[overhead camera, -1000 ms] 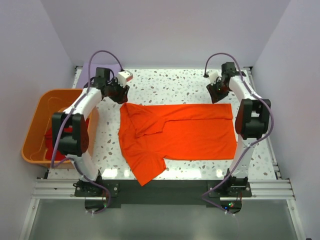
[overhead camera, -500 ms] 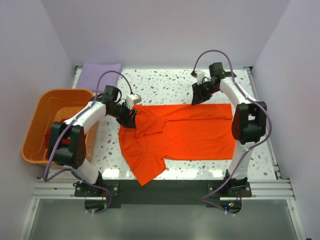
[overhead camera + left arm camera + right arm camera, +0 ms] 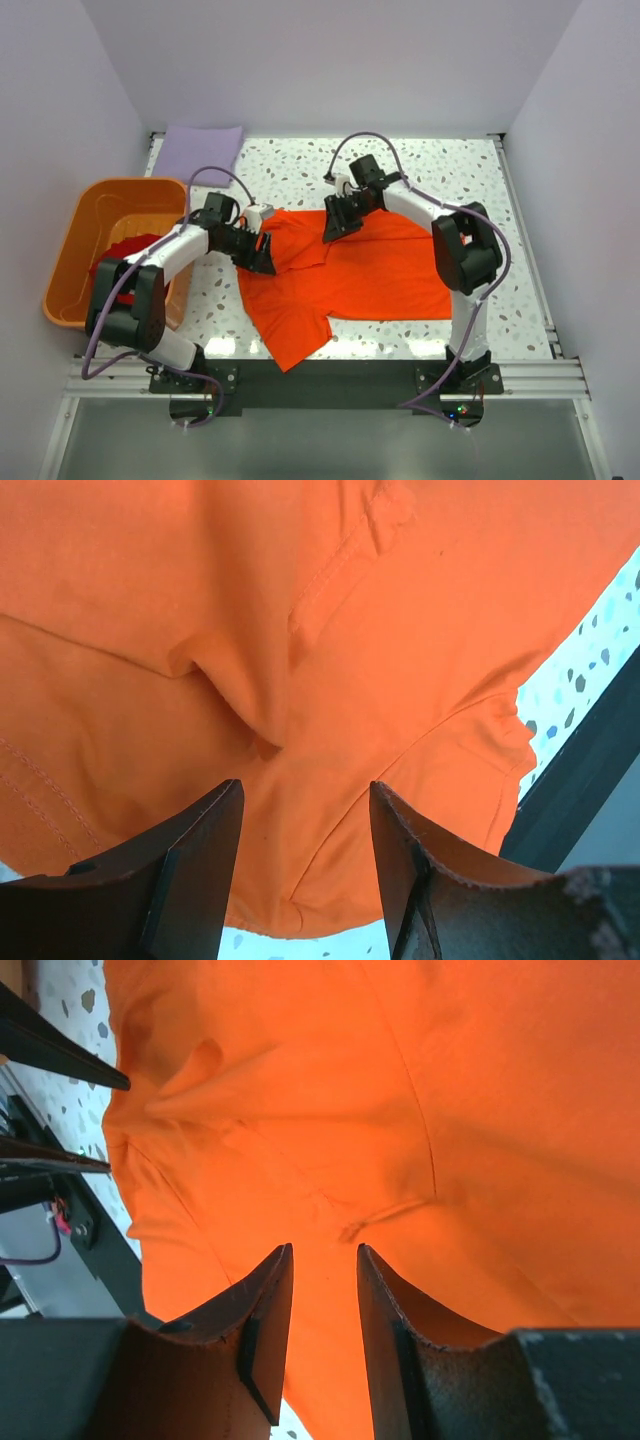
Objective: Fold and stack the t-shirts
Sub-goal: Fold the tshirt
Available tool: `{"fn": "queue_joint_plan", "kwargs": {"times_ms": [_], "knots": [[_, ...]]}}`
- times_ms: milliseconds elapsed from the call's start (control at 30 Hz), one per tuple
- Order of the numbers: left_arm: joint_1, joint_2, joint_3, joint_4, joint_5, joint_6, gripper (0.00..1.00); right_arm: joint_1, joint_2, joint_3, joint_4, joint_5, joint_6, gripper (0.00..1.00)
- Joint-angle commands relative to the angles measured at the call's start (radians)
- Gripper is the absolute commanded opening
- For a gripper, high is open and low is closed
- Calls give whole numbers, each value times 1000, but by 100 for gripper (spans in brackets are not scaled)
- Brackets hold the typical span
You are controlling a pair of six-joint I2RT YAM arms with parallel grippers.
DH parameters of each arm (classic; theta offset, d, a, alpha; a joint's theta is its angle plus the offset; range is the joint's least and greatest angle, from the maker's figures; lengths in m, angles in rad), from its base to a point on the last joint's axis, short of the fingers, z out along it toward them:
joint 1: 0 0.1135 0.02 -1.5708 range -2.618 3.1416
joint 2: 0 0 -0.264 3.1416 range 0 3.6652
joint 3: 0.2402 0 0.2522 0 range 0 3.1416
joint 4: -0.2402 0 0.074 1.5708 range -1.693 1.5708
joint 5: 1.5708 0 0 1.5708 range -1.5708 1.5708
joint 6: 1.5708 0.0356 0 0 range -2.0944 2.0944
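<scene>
We found the bright orange t-shirt spread partly folded and wrinkled across the middle of the table, one sleeve toward the near edge. The darker red t-shirt lay crumpled in the tub. The pale lavender t-shirt sat folded at the far left corner.

The red shirt in the tub is partly hidden by the left arm. The orange shirt is covered near its collar by the left tool and right tool, and is cut off by the top edge of both wrist views. The fingers are cropped at the bottom there. Whether cloth is touched cannot be told.
</scene>
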Motion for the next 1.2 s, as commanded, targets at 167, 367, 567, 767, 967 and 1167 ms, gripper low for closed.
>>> {"fn": "queue_joint_plan", "kwargs": {"times_ms": [167, 367, 567, 767, 967, 1167], "knots": [[5, 5, 6, 89, 37, -70, 58, 59, 20, -42, 44, 92, 105, 37], [5, 25, 8, 83, 37, -77, 58, 93, 31, -47, 25, 143, 120, 37], [4, 42, -7, 109, 36, -96, 59, 116, 51, -58, 30, 157, 145, 38], [2, 62, -6, 119, 53, -102, 56, 117, 71, -42, 16, 182, 148, 38], [-9, 77, -7, 135, 59, -105, 50, 117, 74, -35, 8, 185, 144, 21], [-27, 91, 0, 130, 59, -105, 33, 119, 65, -21, 7, 180, 133, 0]]}}
